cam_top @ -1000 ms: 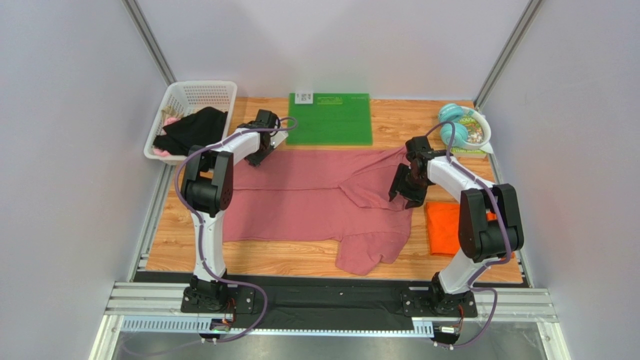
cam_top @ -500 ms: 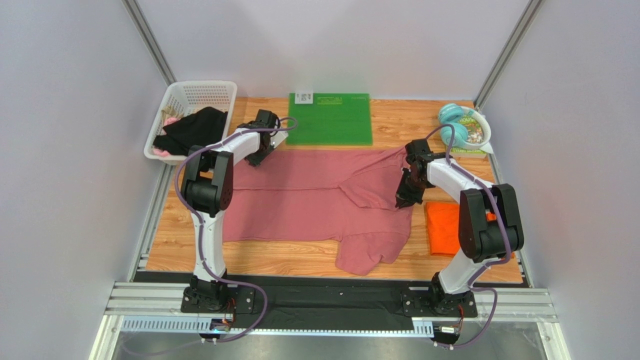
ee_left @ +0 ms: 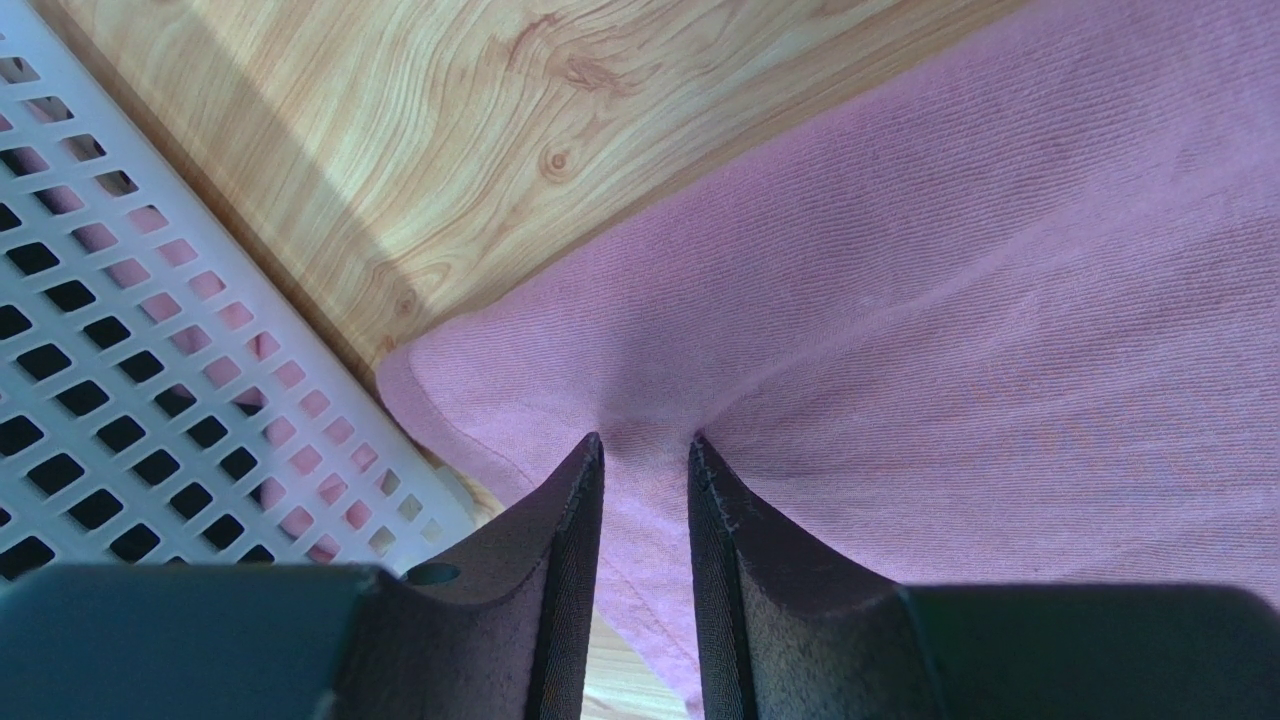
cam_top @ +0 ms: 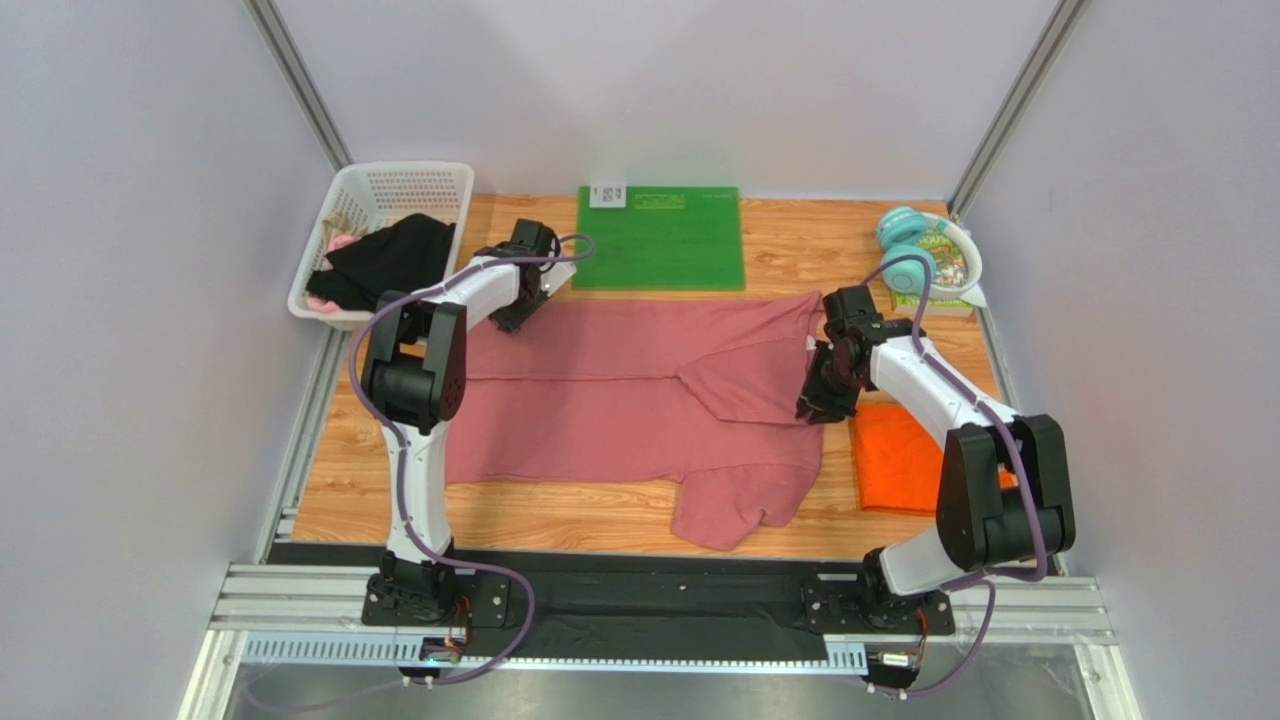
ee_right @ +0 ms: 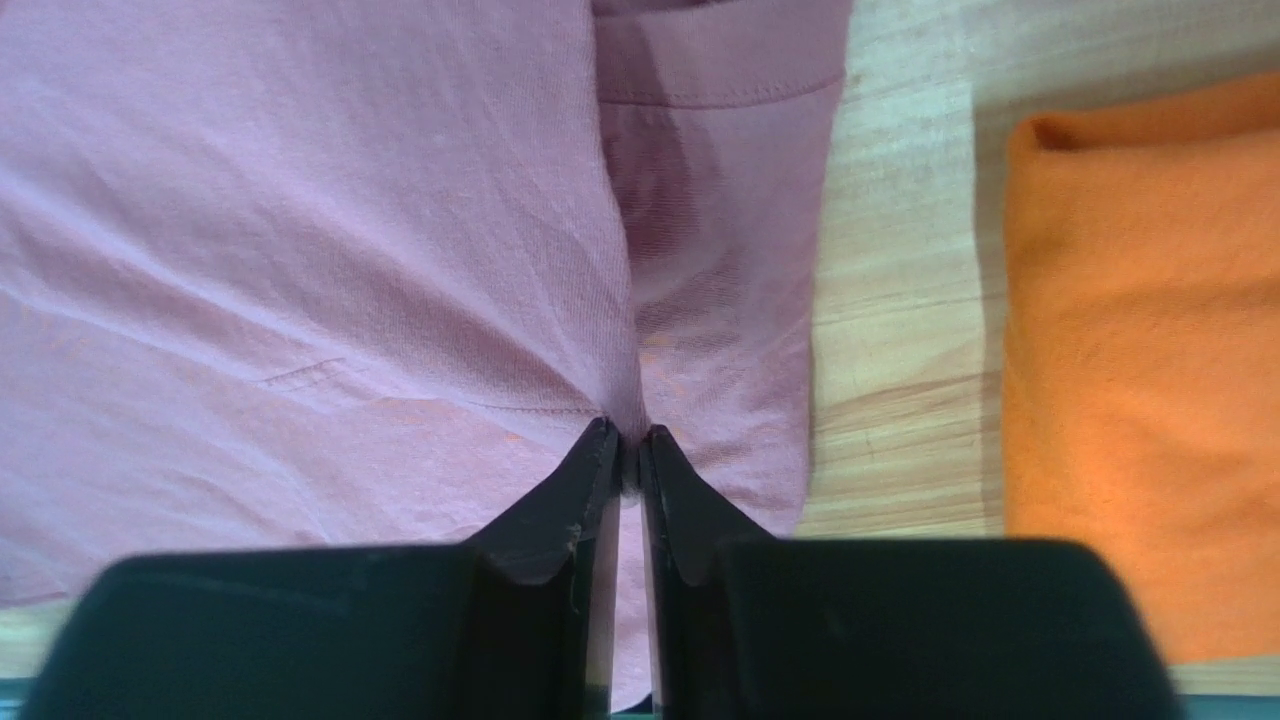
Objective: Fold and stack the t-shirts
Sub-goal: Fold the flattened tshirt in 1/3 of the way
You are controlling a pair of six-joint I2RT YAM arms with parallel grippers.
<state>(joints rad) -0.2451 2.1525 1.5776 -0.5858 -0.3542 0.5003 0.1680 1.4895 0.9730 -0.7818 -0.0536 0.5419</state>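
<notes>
The rose-pink t-shirt [cam_top: 601, 393] lies spread across the middle of the table, its right part folded over itself. My left gripper [cam_top: 516, 312] is slightly open on the pink t-shirt's [ee_left: 962, 300] far left corner. My right gripper [cam_top: 819, 402] is shut on the pink t-shirt's [ee_right: 301, 255] right edge. The folded orange t-shirt [cam_top: 899, 458] lies on the table right of it, partly under the right arm, and shows in the right wrist view [ee_right: 1142, 360].
A white basket [cam_top: 379, 192] with dark and pink clothes stands at the back left, close to my left gripper [ee_left: 646, 450]. A green mat [cam_top: 661, 237] lies at the back centre. A teal and white toy [cam_top: 932, 255] sits at the back right.
My right gripper has moved to the right and a little toward the near edge, and has closed on the pink shirt's right edge. The left arm has not moved.
</notes>
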